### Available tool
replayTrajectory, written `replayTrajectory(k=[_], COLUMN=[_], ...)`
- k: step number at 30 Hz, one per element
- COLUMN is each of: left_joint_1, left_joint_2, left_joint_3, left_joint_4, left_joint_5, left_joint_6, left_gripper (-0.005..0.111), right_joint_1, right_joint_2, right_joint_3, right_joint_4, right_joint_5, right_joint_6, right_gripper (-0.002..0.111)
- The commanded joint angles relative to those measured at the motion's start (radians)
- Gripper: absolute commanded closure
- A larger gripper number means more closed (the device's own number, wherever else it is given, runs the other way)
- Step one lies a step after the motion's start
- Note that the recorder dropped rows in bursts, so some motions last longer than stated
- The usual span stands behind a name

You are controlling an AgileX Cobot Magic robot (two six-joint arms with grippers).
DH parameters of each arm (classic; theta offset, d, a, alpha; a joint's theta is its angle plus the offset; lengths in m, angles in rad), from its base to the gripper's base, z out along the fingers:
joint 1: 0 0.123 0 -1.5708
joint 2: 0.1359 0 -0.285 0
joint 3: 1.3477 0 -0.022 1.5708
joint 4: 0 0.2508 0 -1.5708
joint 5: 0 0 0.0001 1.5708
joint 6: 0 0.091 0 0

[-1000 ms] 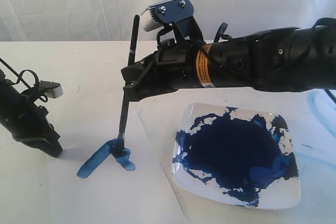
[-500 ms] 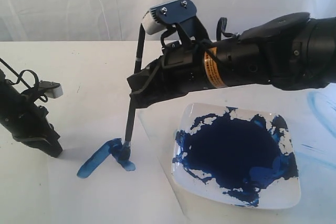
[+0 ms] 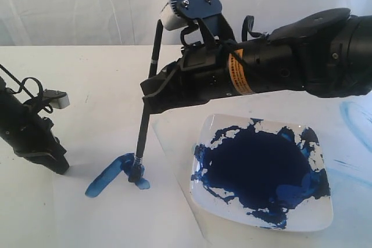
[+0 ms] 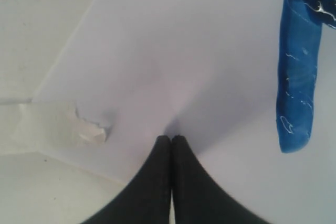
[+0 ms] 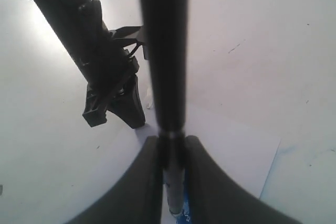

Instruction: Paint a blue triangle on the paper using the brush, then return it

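Observation:
My right gripper (image 3: 149,93) reaches across from the right and is shut on the black handle of the brush (image 3: 148,94). The brush leans slightly, and its tip rests on the blue triangle (image 3: 135,172), a patch of thick dark and mid-blue strokes on the paper (image 3: 116,219). The right wrist view shows the handle (image 5: 163,51) clamped between the fingers, the gripper (image 5: 171,142) above blue paint. The left gripper (image 3: 60,166) is shut with nothing in it, its tips down on the paper's left part. In the left wrist view that gripper (image 4: 171,139) touches the paper (image 4: 184,51), beside a blue stroke (image 4: 296,77).
A white square plate (image 3: 319,216) holding a big navy paint pool stands right of the paper. A pale blue smear (image 3: 354,117) marks the table at the far right. A torn scrap of tape (image 4: 86,129) sits at the paper's edge. White cloth hangs behind.
The right arm has shifted a little to the right. The brush now leans more, and its tip has slid slightly right and nearer within the blue strokes. The left arm is unmoved.

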Motion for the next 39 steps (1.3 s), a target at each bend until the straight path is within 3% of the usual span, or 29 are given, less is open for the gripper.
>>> replayTrajectory(k=[1, 9, 17, 39], left_joint_1=[-0.002, -0.002, -0.002, -0.002], left_joint_2=[-0.007, -0.007, -0.007, -0.007], left_joint_3=[0.011, 0.011, 0.011, 0.011], left_joint_4=[-0.002, -0.002, -0.002, -0.002], left_joint_5=[0.022, 0.017, 0.023, 0.021], left_joint_6=[-0.006, -0.006, -0.006, -0.006], left_gripper=[0.107, 0.107, 0.107, 0.107], right_joint_1=[-0.007, -0.007, 0.027, 0.034], right_joint_2=[-0.028, -0.072, -0.001, 0.111], right_joint_3=[-0.035, -0.051, -0.051, -0.051], right_joint_4=[-0.004, 0.009, 0.182, 0.249], right_joint_5=[-0.022, -0.071, -0.197, -0.337], right_joint_6=[0.020, -0.002, -0.215, -0.498], right_gripper=[0.108, 0.108, 0.108, 0.108])
